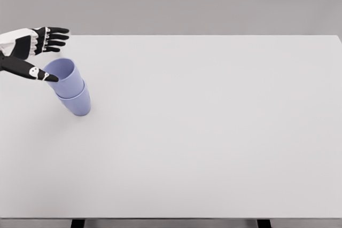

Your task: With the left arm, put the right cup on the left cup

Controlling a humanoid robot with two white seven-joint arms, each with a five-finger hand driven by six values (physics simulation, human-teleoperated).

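Left hand: we see it enter from the picture's left edge, at the upper left of the table, with black fingers and white segments. Its fingers are spread apart and extended toward the right; the thumb reaches lower, its tip at the near rim of the upper cup. We see nothing clasped between thumb and fingers.

Upper cup: we note a pale lilac-blue cup, mouth open upward and leaning slightly toward the hand. It sits nested inside the lower cup, so only its upper part shows. Whether the thumb tip touches its rim or only lies just beside it, we cannot tell.

Lower cup: we find the same colour and form, standing on the table and holding the upper one. Its rim shows as a band around the upper cup's body, and its base is nearest to us.

Stack as a whole: we place it in the left part of the table, just below and to the right of the hand, tilted a little in this view.

Table: we see a white, flat top filling most of the view, with dark legs at the bottom edge.

Background: we see a plain grey wall behind the far table edge.
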